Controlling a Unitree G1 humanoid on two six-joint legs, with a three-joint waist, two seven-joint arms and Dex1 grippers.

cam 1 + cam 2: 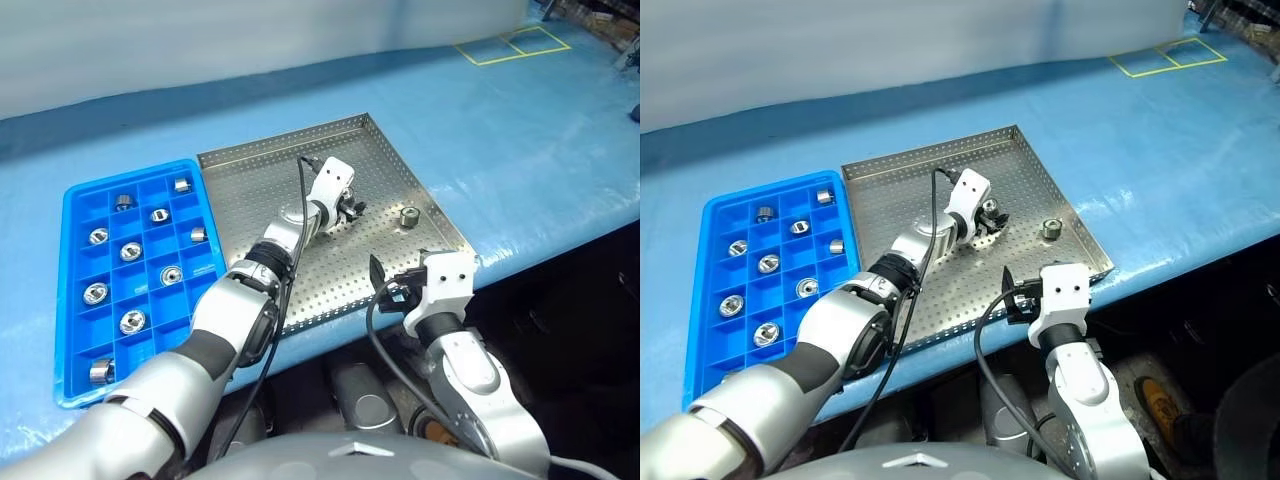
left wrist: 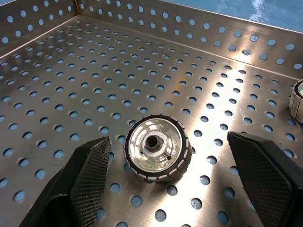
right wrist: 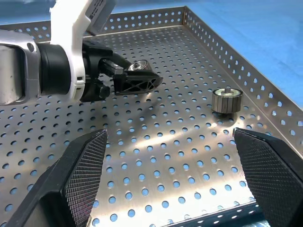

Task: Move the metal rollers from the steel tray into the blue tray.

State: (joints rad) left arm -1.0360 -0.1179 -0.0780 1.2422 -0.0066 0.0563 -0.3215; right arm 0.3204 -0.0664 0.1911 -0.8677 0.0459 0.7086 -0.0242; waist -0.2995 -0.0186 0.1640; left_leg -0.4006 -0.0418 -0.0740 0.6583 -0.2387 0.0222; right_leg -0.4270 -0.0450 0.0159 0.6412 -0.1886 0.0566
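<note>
Blue-covered tabletop (image 1: 520, 130) carries the steel tray (image 1: 260, 170) at frame centre and the blue tray (image 1: 70, 290) at left. We see ten metal rollers in blue tray compartments, most with bore up, some on their side. Left gripper (image 2: 163, 182) is low over the steel tray, jaws apart, straddling one roller (image 2: 158, 147) without touching; it sits slightly tilted, bore facing up. Second roller (image 3: 226, 100) stands upright at right. Right gripper (image 3: 175, 184) sits at the tray's near edge, jaws wide apart, empty. No readable writing.
</note>
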